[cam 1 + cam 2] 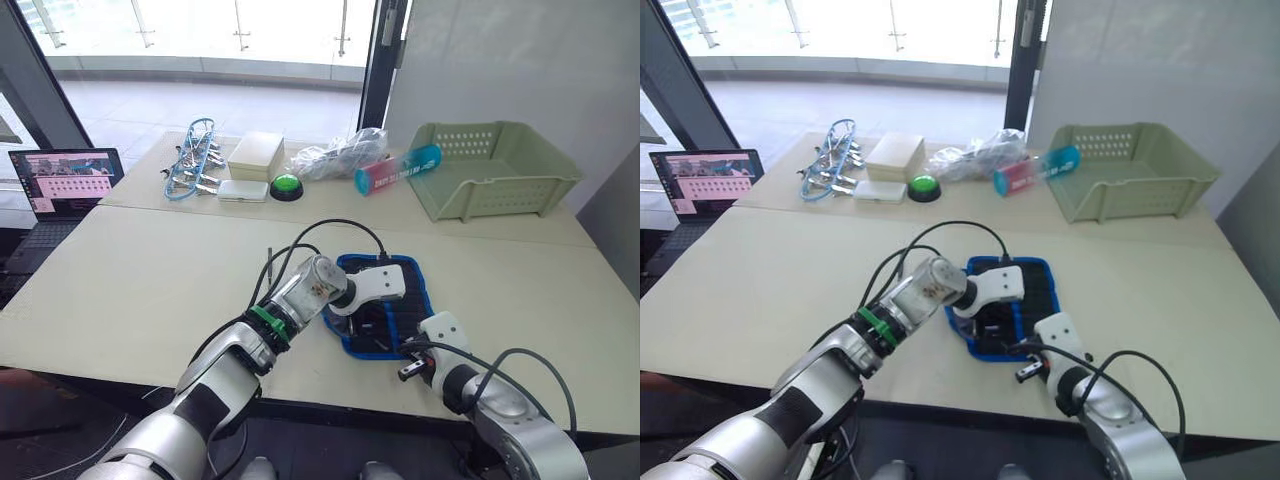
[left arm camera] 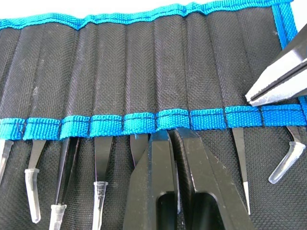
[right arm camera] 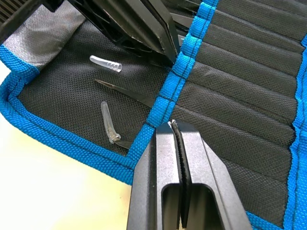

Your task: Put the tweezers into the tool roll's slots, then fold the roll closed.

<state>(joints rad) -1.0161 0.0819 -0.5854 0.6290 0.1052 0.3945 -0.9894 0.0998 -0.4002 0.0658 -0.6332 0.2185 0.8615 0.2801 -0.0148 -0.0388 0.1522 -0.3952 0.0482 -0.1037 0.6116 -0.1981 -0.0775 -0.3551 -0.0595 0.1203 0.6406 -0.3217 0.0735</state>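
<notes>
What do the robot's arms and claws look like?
Silver-grey arms with black joints. The left arm wears a green ring, a clear shiny wrist part and looping black cables. The left claw and right claw each have two flat black fingers; the right wrist is white.

This looks like a robot test room or lab in an office-type building. Two plain cream tables stand pushed together on a bare floor, beside floor-to-ceiling glass with dark frames that looks out onto a paved terrace with a railing. A laptop sits open at the table's left end with a grid of pictures on its screen. Along the far table lie loose props: a green plastic basket, a green push button, a cream box, a bundle of blue-and-silver clamps, a crumpled plastic bag and a blue-and-pink tube.
</notes>
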